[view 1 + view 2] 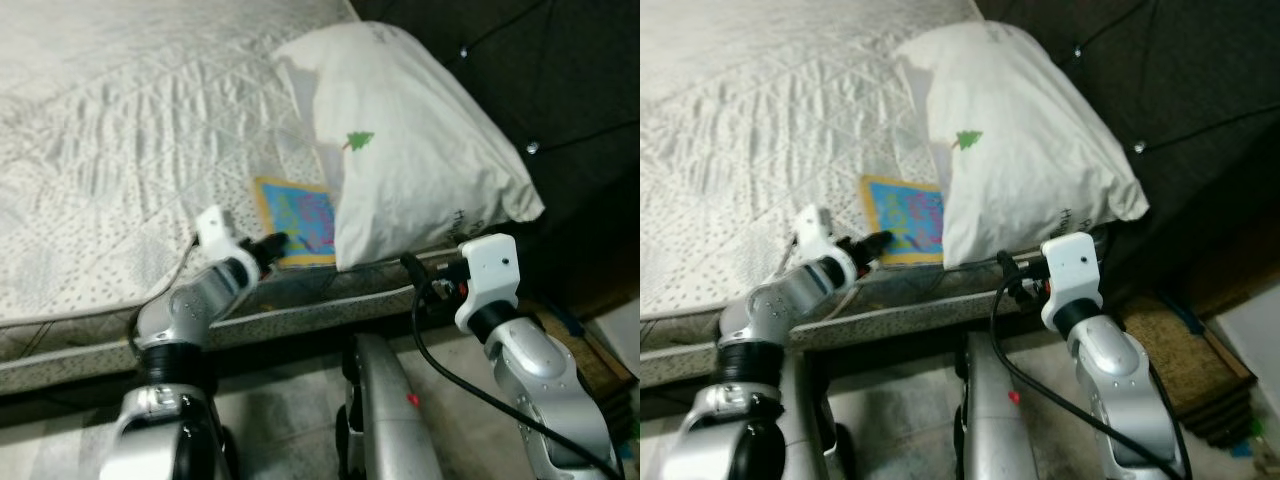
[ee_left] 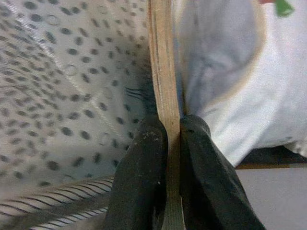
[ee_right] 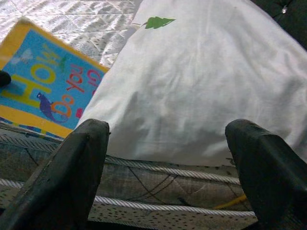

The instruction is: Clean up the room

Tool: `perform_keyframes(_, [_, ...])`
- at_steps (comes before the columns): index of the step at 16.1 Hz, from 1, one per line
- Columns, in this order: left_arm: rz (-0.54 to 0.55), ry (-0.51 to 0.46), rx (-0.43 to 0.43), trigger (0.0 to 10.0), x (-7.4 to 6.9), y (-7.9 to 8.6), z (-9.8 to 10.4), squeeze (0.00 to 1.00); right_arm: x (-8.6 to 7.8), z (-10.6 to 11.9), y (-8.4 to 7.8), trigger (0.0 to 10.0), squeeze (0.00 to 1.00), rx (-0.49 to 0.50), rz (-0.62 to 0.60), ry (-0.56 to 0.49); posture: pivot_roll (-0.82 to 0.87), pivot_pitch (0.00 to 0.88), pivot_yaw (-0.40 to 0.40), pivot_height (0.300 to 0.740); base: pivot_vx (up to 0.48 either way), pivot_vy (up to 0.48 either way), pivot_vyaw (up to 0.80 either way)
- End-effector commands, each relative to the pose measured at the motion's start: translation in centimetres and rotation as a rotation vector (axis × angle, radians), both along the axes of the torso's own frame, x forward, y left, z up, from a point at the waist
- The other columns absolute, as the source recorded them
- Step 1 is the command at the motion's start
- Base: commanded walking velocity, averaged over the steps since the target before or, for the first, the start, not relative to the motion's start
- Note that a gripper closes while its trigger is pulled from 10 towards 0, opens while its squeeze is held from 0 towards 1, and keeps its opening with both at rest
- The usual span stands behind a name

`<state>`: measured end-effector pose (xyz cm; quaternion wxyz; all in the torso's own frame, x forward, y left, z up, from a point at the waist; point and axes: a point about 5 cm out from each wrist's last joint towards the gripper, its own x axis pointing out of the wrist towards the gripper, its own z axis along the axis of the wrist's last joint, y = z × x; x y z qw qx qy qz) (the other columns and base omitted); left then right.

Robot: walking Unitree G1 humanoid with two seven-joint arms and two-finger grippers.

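A humanoid robot stands at the near edge of a bed, both silver arms raised toward a children's book tilted with its left side held up off the quilted cover. The tidy-up looks to be at an early stage: the book is not yet fully lifted off the bed, and its far-right side is tucked under a white pillow that leans against the dark headboard. Lifting it clear and carrying it off somewhere is, by this reading, all still to do.

Nearest the camera, at about seven o'clock in the head view, the left gripper reaches over the mattress edge and has its two black fingers pinched tight on the book's left edge. The wrist view shows the thin board of the cover clamped between the pads, with the dotted bedcover to one side and the pillow to the other.

At about four o'clock, the right gripper hovers just short of the mattress side, its fingers spread wide and holding nothing. It faces the pillow's lower edge and touches neither pillow nor book.

Beyond them, around the centre of the head view, the yellow-bordered blue book sits close to the bed's near edge, with the pillow, marked by a small green tree, rising toward one o'clock.
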<state>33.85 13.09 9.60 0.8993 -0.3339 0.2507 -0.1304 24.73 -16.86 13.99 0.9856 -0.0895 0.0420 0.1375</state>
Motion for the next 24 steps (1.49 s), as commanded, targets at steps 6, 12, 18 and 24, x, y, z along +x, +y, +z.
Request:
perform_keyframes(6, [0.065, -0.008, 0.181, 10.0, 2.9, 4.4, 0.5, 0.98, 0.3, 0.5, -0.5, 10.0, 0.00, -0.025, 0.005, -0.021, -0.30, 0.096, -0.135, 0.527, 0.000, 0.000, 0.00])
perform_keyframes(12, [0.090, -0.007, 0.244, 10.0, 3.3, 5.5, 0.5, 0.98, 1.1, 0.5, -0.2, 10.0, 0.00, -0.019, 0.016, -0.032, -0.28, 0.080, -0.136, 0.527, 0.000, 0.000, 0.00])
perform_keyframes(18, [0.211, -0.084, 0.269, 10.0, 2.6, 6.1, -0.1, 1.00, 2.6, 0.1, 1.4, 10.0, 0.00, 0.054, 0.022, -0.049, -0.19, 0.041, -0.112, 0.527, 0.000, 0.000, 0.00])
perform_keyframes(24, [0.331, -0.340, 0.499, 10.0, -2.1, 6.5, -0.3, 1.00, 6.5, -1.1, 4.9, 10.0, 0.00, 0.259, -0.019, 0.021, -0.01, 0.000, -0.112, 0.527, 0.000, 0.000, 0.00])
